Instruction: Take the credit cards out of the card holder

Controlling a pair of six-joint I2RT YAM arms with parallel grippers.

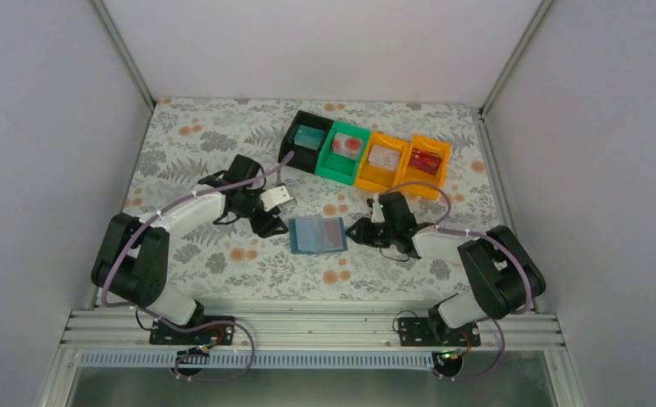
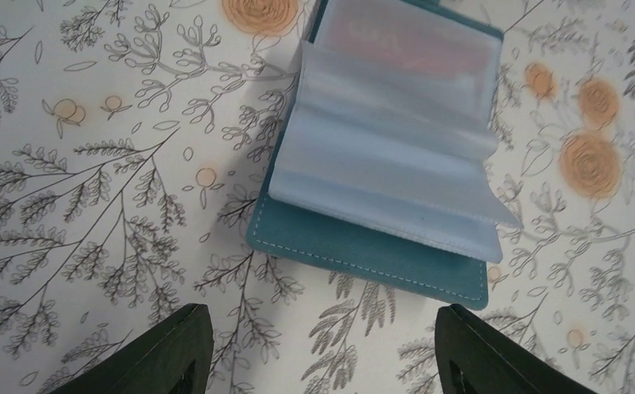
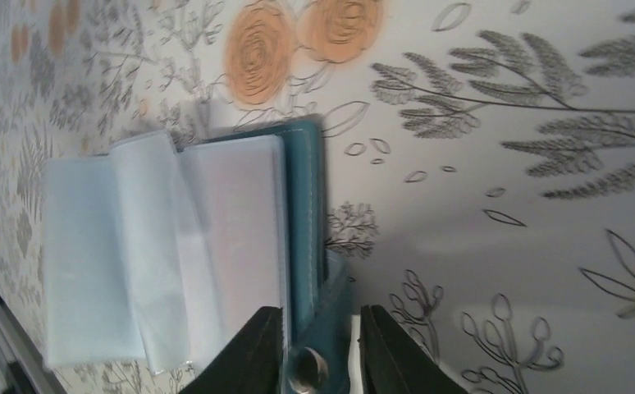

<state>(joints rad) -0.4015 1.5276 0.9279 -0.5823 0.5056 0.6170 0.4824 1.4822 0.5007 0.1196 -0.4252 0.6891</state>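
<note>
The blue-teal card holder (image 1: 317, 235) lies open on the floral table between the two arms, its clear sleeves fanned out. In the left wrist view a faint reddish card shows through the far sleeve (image 2: 413, 41) of the card holder (image 2: 363, 250). My left gripper (image 1: 272, 225) is open and empty just left of it, the jaws wide apart (image 2: 322, 328). My right gripper (image 1: 357, 231) is opening around the card holder's snap tab (image 3: 318, 328) at its right edge. A teal card (image 1: 310, 136), two pale cards (image 1: 347, 146) (image 1: 383, 157) and a red card (image 1: 426, 159) lie in the bins.
A row of bins stands at the back: black (image 1: 301, 151), green (image 1: 331, 168) and two orange (image 1: 369, 176) (image 1: 440, 153). White walls close in the table on three sides.
</note>
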